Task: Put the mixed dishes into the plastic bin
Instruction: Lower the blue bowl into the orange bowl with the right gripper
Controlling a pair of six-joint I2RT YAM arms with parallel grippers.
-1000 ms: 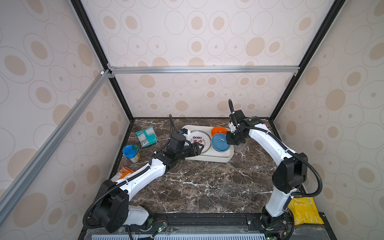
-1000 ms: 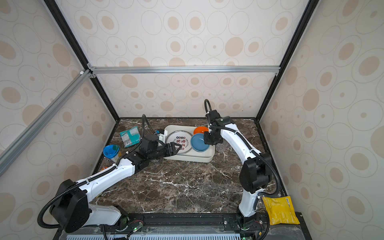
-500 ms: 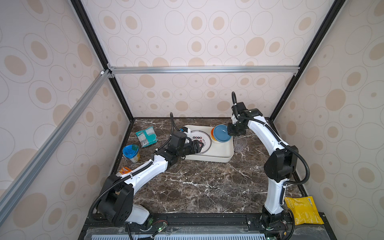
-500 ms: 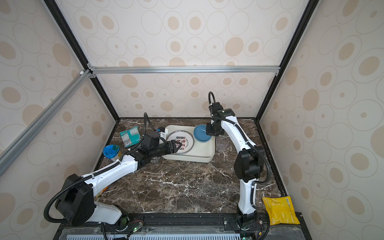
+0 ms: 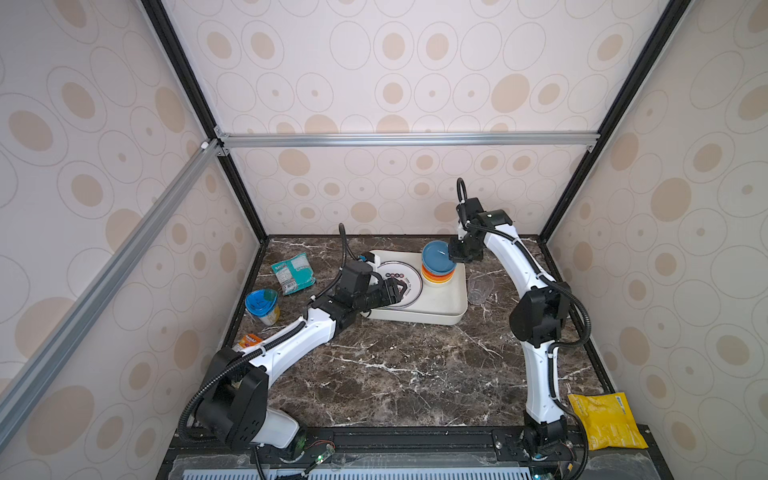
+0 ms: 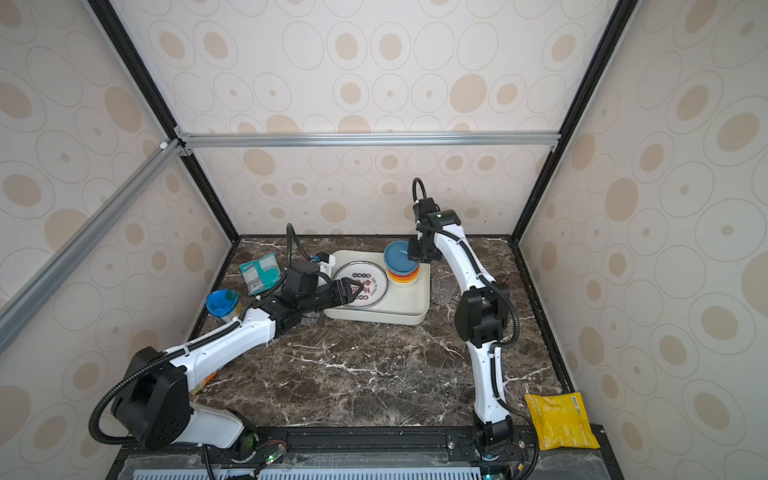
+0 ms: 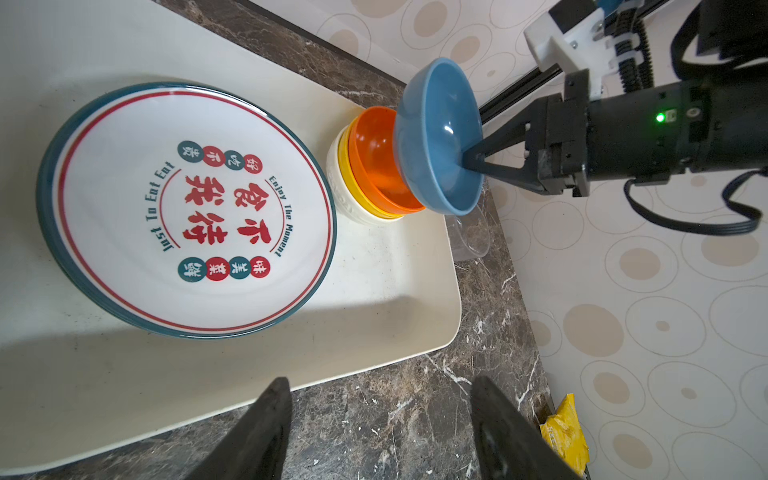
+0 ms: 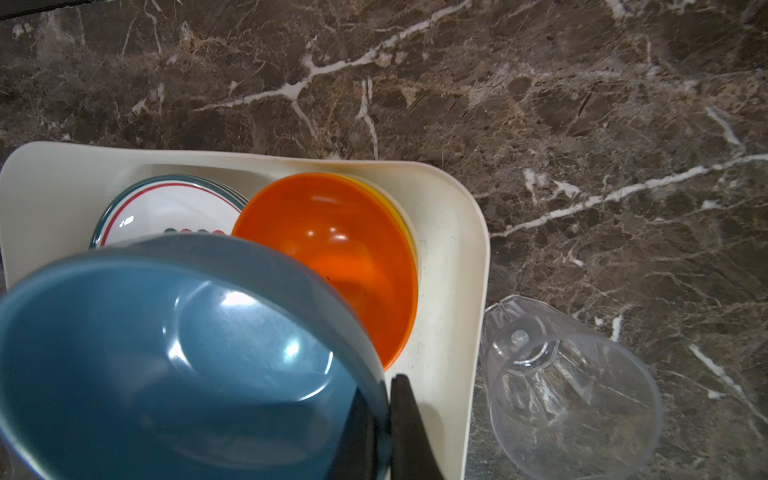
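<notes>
**Inspection: blue bowl held over the bowls in the bin**

**Front edge.** A yellow snack packet (image 5: 604, 419) lies at the near right corner. The worktop (image 5: 395, 365) is dark brown marble with white veins. An orange packet (image 5: 248, 340) shows at the left edge, beside the left arm.

**Middle ground.** A blue-lidded cup (image 5: 262, 303) stands near the left wall. The left fingers (image 7: 266, 428) are spread with nothing between them, high over the near left part of the plastic bin (image 5: 440, 309). The left arm lies across that approach.

**Bin.** It is a shallow cream-white tub with rounded corners, set on the worktop towards the back, about centre.
- **Left half:** a round white plate (image 7: 187, 208) lies flat. It has a teal rim, a red ring, and red and teal Chinese characters. More rims show beneath it.
- **Far right corner:** a nest of bowls (image 7: 374, 166) sits here, cream lowest, yellow next, orange uppermost.

**Held item.** A glossy blue bowl (image 7: 436, 137) hangs tilted over the nest. The right fingers (image 7: 507, 172) pinch its rim on the side away from the plate, one inside and one outside. Whether its underside touches the orange bowl cannot be told.

**Outside the bin.**
- A clear plastic cup (image 8: 569, 386) lies on its side on the worktop, just beside the bin's right wall and below the right arm.
- A teal snack packet (image 5: 293, 273) lies far left, apart from the bin.

**Enclosure.** The walls are cream paper with tan ovals, framed by black posts and an aluminium rail (image 5: 407, 139).
</notes>
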